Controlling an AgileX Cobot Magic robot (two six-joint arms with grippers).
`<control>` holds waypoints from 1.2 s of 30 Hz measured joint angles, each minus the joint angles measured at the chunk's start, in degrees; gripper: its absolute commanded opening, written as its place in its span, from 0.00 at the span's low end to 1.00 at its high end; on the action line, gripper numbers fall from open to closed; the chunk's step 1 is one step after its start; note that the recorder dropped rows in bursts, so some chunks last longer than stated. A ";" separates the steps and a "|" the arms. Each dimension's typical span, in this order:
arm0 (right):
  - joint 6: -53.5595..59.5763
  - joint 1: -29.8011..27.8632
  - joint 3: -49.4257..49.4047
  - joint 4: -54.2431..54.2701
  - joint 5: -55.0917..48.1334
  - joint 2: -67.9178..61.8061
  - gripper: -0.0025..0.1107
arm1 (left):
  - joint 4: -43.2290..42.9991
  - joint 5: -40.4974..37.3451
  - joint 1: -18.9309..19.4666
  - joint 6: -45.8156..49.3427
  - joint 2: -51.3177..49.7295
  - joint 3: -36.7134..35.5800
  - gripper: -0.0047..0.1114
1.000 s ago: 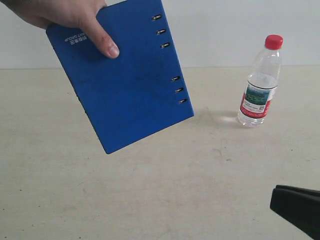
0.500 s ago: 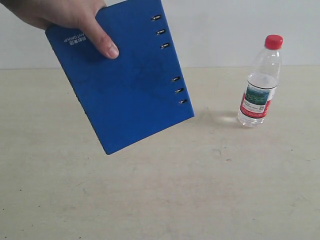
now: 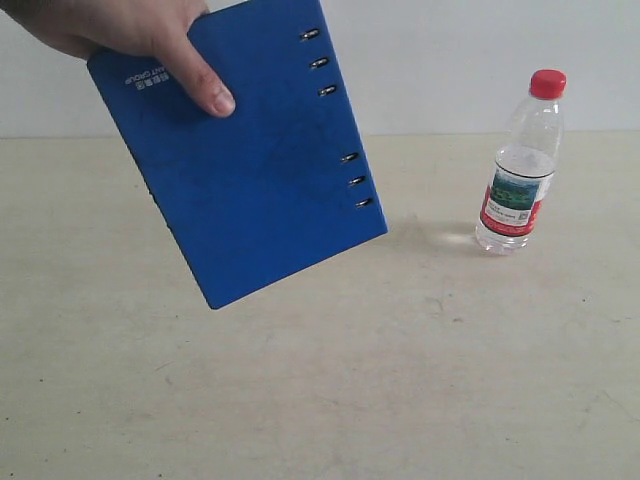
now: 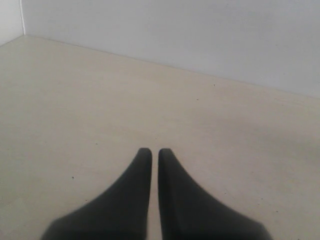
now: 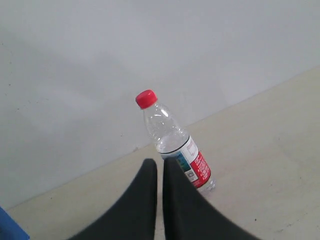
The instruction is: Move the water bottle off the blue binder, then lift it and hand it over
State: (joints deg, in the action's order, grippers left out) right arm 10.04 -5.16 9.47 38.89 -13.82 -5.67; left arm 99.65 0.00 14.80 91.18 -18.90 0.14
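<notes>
The water bottle [image 3: 521, 168], clear with a red cap and a red-and-green label, stands upright on the beige table at the right. It also shows in the right wrist view as the bottle [image 5: 176, 146], some way beyond my right gripper [image 5: 160, 162], which is shut and empty. A bare human hand [image 3: 130, 35] holds the blue binder [image 3: 245, 150] tilted in the air at the upper left, apart from the bottle. My left gripper [image 4: 151, 151] is shut on nothing, over bare table. Neither gripper appears in the exterior view.
The beige table [image 3: 400, 380] runs back to a pale wall [image 3: 450, 60]. A sliver of the blue binder [image 5: 10, 225] shows at the corner of the right wrist view.
The right gripper's black tip has left the lower right corner of the exterior view. The hand-held binder has shifted very slightly. The bottle has not moved.
</notes>
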 measured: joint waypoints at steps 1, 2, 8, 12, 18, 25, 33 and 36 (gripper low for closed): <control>0.00 0.00 0.00 -0.51 -1.06 0.00 0.02 | 0.00 0.00 0.00 0.00 0.00 0.00 0.08; 0.00 0.00 0.00 -2.61 -3.41 0.00 0.02 | 0.00 0.00 0.00 0.00 0.00 0.00 0.08; 0.18 0.00 -5.13 -21.56 -8.50 0.00 0.02 | 0.00 0.00 0.00 0.00 0.00 0.00 0.08; -0.39 0.00 -9.13 -27.66 -5.95 0.00 0.02 | 0.00 -0.84 0.00 0.00 0.00 0.00 0.08; -1.14 0.00 -9.34 -42.12 -4.21 0.00 0.02 | 0.00 -0.94 0.00 0.00 0.00 0.00 0.08; -1.26 0.00 -9.47 -45.36 -4.43 0.00 0.02 | 0.00 -0.94 0.00 0.00 0.00 0.00 0.08; -1.26 0.00 -9.47 -45.36 -4.22 0.00 0.02 | 0.14 -6.34 0.00 -1.99 0.00 1.27 0.08; -1.26 0.00 -9.47 -45.36 -4.09 0.00 0.02 | 0.26 -14.91 0.00 0.46 0.00 5.09 0.08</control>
State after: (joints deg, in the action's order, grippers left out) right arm 8.78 -5.16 -0.01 -6.47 -17.91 -5.67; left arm 99.92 -14.91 14.80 91.64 -18.90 5.23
